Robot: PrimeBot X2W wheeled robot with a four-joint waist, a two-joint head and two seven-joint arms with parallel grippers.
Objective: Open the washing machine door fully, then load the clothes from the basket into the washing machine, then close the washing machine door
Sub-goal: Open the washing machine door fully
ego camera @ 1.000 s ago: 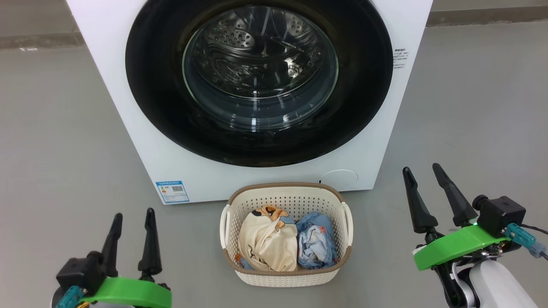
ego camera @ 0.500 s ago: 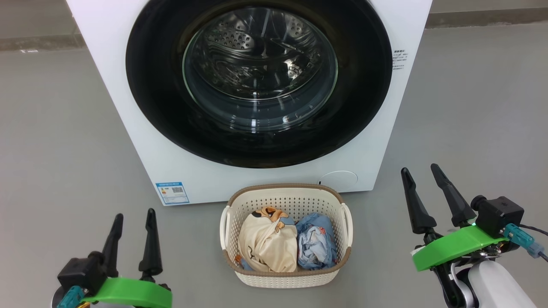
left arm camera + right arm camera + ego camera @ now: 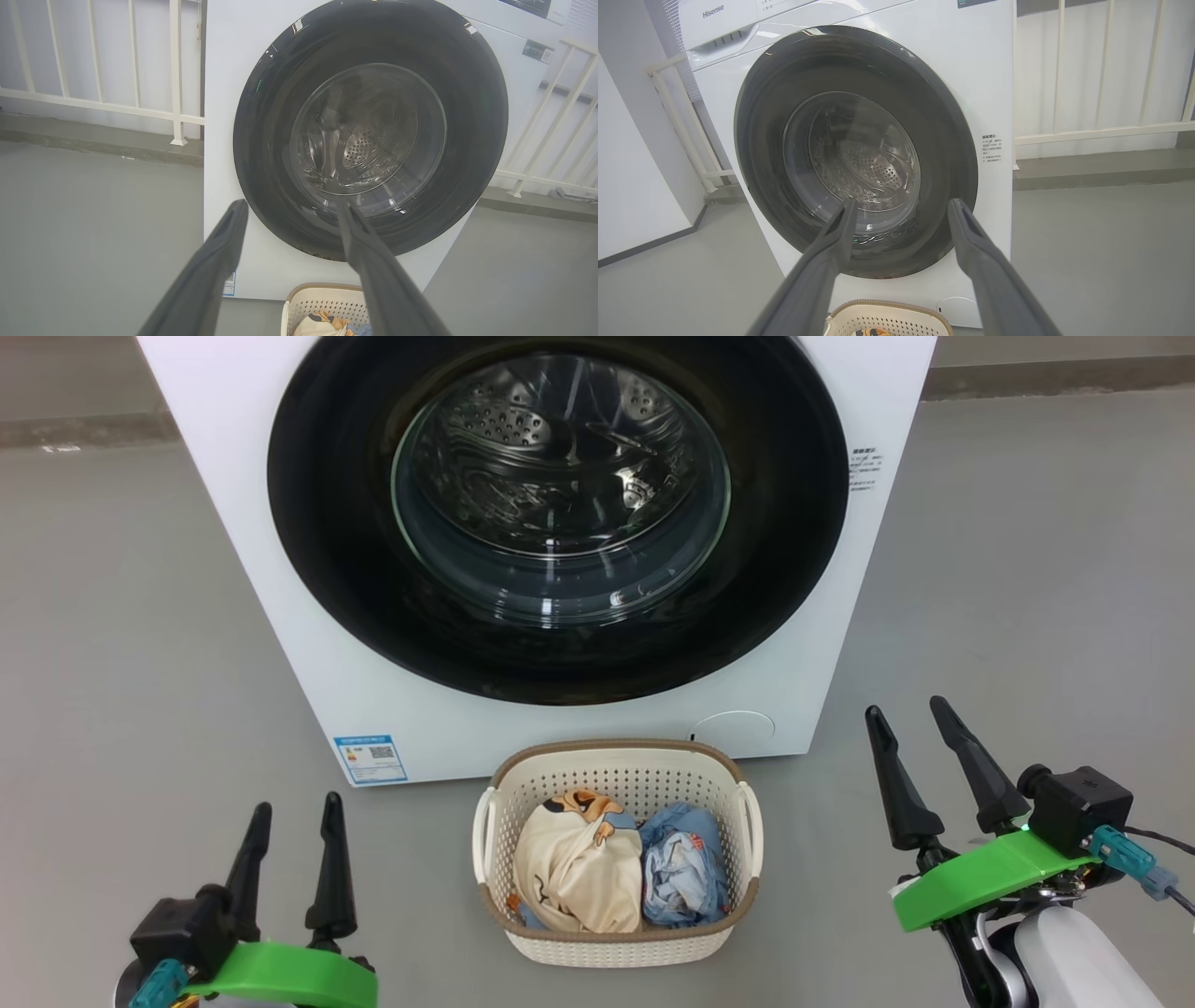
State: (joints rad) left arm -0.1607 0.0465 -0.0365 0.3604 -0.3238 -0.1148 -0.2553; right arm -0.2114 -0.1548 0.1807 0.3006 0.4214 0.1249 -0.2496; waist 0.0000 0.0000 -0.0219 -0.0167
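Grey floor point(image 3: 121, 616); white railing point(image 3: 1101, 130) behind.

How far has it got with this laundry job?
Nothing looks done yet. The washing machine door is shut, and the clothes lie in the basket. Nothing is in hand: the left claw and right claw are open, empty, touching nothing. Left: opening the door, loading the clothes, closing it.

The brand "Hisense" is printed on the washing machine point(image 3: 994, 70), upper left corner; the blue label sticker point(image 3: 371, 759) cannot be read.
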